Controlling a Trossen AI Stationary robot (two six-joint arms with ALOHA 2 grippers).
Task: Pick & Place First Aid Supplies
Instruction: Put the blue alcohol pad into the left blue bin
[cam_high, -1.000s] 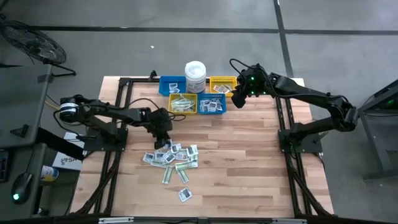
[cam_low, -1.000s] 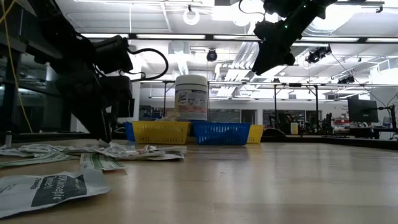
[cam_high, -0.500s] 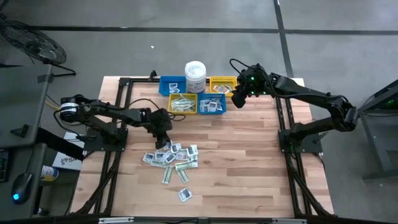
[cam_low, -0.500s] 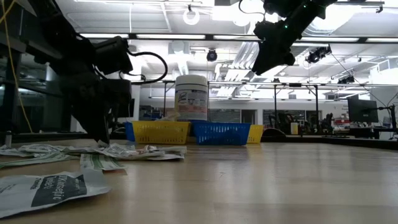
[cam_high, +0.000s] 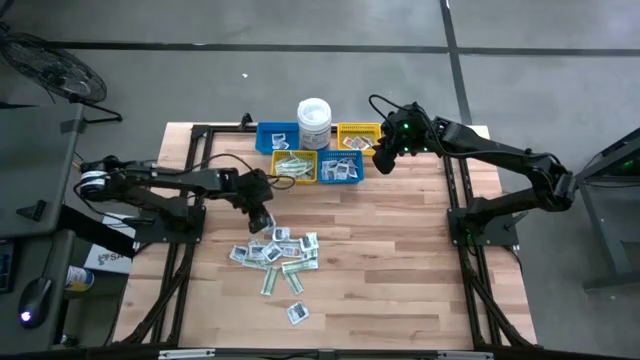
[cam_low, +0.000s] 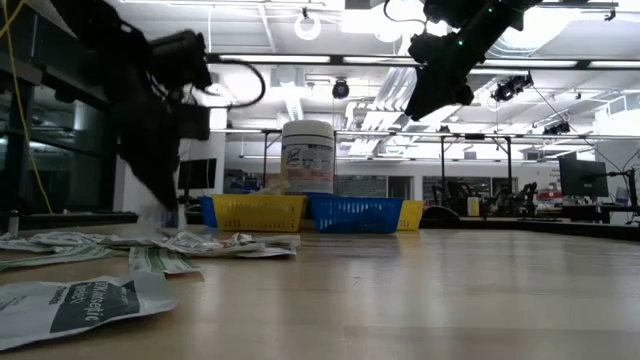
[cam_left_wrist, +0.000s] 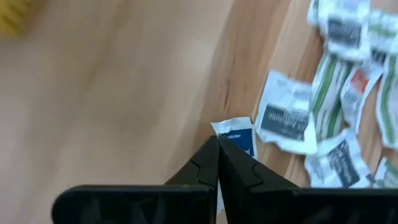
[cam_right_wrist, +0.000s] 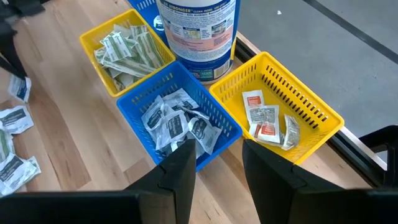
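Pinching small white packet with dark print, our left gripper fully closed, raised just above pile of packets on table. Rearward, bins and tub. Our right gripper hovers over bins, fingers parted, empty.

You have a loose heap of packets lying flat on the wood: crumpled white squares with dark print and longer green-and-white strips. One lone packet lies apart on the near side. Your left gripper pinches a white packet with a blue label, lifted clear of the heap. More packets sit sorted in the bins.
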